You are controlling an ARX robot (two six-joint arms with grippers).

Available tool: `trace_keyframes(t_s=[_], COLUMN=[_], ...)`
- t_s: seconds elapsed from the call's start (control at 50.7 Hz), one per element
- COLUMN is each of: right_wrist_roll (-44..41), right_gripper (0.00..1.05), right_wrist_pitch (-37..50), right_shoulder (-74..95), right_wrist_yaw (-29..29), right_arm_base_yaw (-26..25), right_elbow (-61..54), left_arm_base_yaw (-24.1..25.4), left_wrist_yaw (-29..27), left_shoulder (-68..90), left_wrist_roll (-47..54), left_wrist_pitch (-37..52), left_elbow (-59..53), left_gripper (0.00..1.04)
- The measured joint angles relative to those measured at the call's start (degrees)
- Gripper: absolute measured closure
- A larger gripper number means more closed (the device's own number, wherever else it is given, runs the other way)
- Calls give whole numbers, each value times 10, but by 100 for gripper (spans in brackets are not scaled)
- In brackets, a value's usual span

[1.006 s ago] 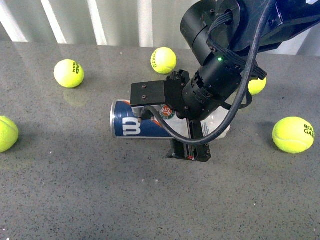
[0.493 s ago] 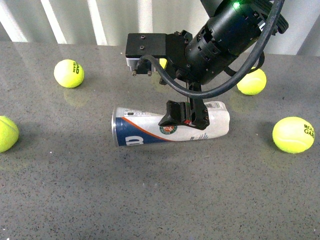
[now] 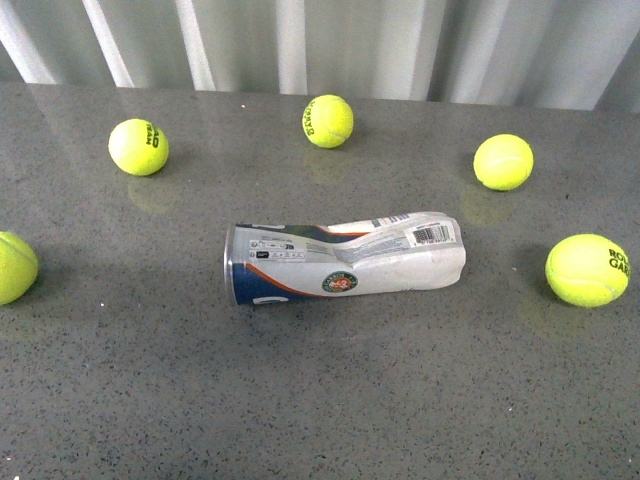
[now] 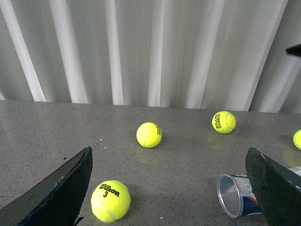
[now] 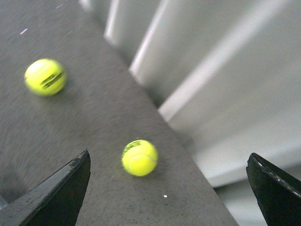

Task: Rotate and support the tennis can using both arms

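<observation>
While I look at the table [image 3: 150, 380], the can [image 3: 345, 262] lies on its side in the middle, bent, with yellow balls [image 3: 328, 121] spread around it. My left pincer [image 4: 169, 149] and right pincer [image 5: 168, 153] are wide open and hold nothing.

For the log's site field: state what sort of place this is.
Probably an indoor test bench, not a court: a grey speckled tabletop, a white ribbed wall panel behind it, and loose tennis balls laid around a dented tennis can.
</observation>
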Motion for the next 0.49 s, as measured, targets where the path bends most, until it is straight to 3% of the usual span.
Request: trace_keyframes(t_s=[0.099, 0.178, 0.296, 0.454, 0.493], right_wrist_roll=[170, 254, 280, 285, 291], right_gripper=[7, 7, 7, 7, 13], right_wrist_pitch=[39, 69, 132, 137, 200], right_shoulder=[-79, -149, -251, -263, -262], right_wrist_yaw=[93, 103, 137, 142, 202], right_arm_base_yaw=[-20, -32, -35, -34, -32], right_elbow=[-72, -160, -295, -315, -339], left_arm_base_yaw=[0, 0, 0, 0, 0], left_wrist_yaw=[0, 0, 0, 0, 0], left_shoulder=[0, 0, 0, 0, 0], left_wrist_roll=[0, 0, 0, 0, 0], left_wrist_pitch=[0, 0, 0, 0, 0], left_elbow=[0, 0, 0, 0, 0], left_gripper=[7, 7, 7, 7, 7])
